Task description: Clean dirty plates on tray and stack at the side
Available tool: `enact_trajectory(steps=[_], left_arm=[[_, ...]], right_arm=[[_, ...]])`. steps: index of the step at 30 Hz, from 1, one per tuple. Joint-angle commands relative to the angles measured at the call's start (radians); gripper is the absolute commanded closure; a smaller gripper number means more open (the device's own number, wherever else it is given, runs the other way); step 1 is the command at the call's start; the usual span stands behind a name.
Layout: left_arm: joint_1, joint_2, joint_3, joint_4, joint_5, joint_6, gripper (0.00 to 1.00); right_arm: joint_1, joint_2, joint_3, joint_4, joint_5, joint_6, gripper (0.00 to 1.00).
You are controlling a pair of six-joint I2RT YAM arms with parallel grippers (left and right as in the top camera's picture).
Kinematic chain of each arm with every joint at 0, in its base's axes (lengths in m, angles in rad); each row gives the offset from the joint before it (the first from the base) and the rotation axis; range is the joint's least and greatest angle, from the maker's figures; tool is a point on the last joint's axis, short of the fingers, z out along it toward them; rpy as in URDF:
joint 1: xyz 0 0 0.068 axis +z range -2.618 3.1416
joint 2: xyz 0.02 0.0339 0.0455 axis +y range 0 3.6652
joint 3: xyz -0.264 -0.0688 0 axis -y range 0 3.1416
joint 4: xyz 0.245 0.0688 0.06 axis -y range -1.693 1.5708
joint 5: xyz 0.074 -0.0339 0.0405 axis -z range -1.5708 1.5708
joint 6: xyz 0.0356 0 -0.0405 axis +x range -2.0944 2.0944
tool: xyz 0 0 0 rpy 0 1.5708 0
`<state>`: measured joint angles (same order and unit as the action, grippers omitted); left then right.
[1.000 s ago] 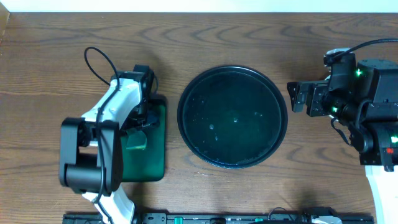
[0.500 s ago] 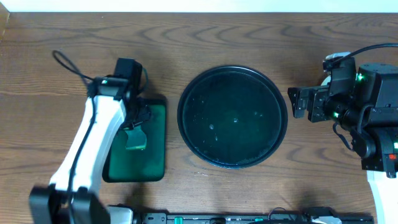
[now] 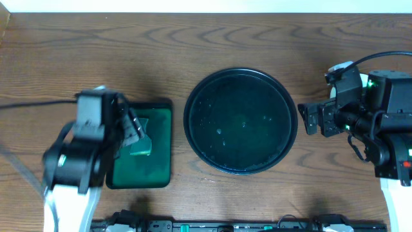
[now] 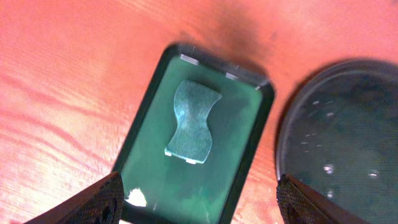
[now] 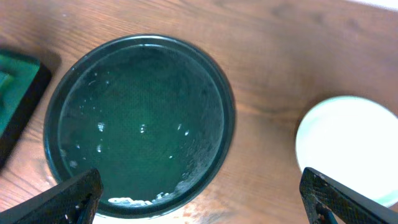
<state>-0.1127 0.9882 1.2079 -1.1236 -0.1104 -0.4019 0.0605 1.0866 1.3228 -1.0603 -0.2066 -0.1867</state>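
You have two trays on the wooden table [image 3: 193, 38] and they are easy to tell apart: one large round black tray [image 3: 241, 121] at the centre, and one smaller dark green rectangular tray [image 3: 154, 161] just beside it on the left, the two close but not touching. The black tray's glossy floor is dotted with small bright reflections, and in the right wrist view a pale streak of glare lies along the inside of its near rim. On the green tray you can count one pad [image 4: 189, 121], green, pinched at the waist, lying flat near the middle, and one small white glint close to the near edge. Of the plates, you can see just one round outline: a pale plate [image 5: 348, 146] sitting on the bare wood off to the side of the black tray, apart from its rim, and seen clearly only by the right wrist camera. You cannot tell whether that is a single plate or several stacked, since only the top face shows. In the overhead view the right arm covers most of that spot. Your left gripper [image 4: 199, 202] hangs above the green tray with its two fingers spread wide and nothing between them. Your right gripper [image 5: 202, 196] sits at the black tray's right side, its two fingers likewise spread wide and holding nothing.
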Motion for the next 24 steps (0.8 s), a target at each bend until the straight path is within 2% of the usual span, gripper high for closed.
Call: enact_trajectory(steps=[1, 5, 14, 24], left_arm=[[0.003, -0.117, -0.003, -0.008, -0.005, 0.08, 0.21], [0.003, -0.272, 0.01, -0.028, -0.005, 0.134, 0.21], [0.003, -0.474, 0.081, -0.145, -0.006, 0.208, 0.21], [0.003, -0.579, 0.248, -0.32, -0.011, 0.25, 0.21]], right_arm=[[0.007, -0.055, 0.007, 0.023, -0.031, -0.17, 0.01], [0.007, -0.152, 0.007, 0.093, -0.031, -0.222, 0.01], [0.006, -0.363, 0.007, 0.125, -0.015, -0.339, 0.01], [0.006, -0.417, 0.006, 0.066, 0.008, -0.338, 0.01]])
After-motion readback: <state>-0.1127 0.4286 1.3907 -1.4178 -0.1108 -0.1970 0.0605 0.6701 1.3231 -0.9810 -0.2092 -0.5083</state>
